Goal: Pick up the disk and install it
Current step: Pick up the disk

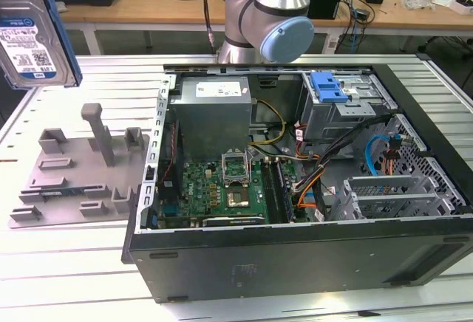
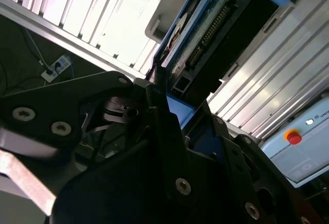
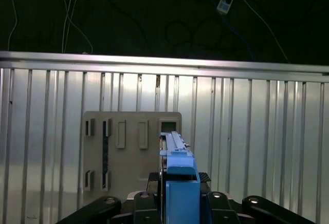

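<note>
The disk (image 1: 31, 41) hangs in the air at the exterior view's far left, high above the table, its white-and-blue label facing the camera and its blue bracket (image 1: 60, 30) along one edge. In the first wrist view the disk (image 3: 175, 144) is seen edge-on, standing out from my gripper (image 3: 180, 180), which is shut on the blue bracket (image 3: 182, 196). In the second wrist view the disk (image 2: 205, 34) shows its connector edge beyond the black fingers (image 2: 164, 126).
A grey slotted holder (image 1: 74, 167) lies on the ribbed metal table (image 1: 66, 263) under the disk; it is also in the first wrist view (image 3: 131, 152). The open computer case (image 1: 295, 263) with a blue drive bay (image 1: 329, 86) sits at the exterior view's right.
</note>
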Robot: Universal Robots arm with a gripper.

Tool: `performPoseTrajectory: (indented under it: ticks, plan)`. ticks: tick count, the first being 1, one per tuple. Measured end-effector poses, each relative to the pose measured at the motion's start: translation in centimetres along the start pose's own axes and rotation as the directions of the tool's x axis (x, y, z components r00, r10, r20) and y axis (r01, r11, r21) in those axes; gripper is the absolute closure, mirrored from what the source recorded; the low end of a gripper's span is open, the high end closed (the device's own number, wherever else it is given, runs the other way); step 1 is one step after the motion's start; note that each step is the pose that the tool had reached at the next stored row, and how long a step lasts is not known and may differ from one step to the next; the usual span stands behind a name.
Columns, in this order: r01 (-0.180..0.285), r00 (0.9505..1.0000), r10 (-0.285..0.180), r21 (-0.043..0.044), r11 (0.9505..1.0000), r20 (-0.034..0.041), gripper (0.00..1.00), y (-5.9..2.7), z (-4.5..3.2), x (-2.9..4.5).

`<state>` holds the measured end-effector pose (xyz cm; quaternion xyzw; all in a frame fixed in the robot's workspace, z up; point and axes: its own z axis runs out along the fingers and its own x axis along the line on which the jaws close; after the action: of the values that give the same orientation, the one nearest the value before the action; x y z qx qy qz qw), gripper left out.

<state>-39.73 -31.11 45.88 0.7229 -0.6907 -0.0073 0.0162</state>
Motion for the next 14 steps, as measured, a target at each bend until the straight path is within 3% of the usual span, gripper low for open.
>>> performPoseTrajectory:
  ticks: [9,14]
  plan:
    - [0.000,1.0000,0.000,0.0000,1.0000,0.0000,0.63,0.05,-2.27,0.03]
    - [0.000,1.0000,0.000,0.0001,1.0000,0.0001,0.63,0.06,-2.64,0.03]
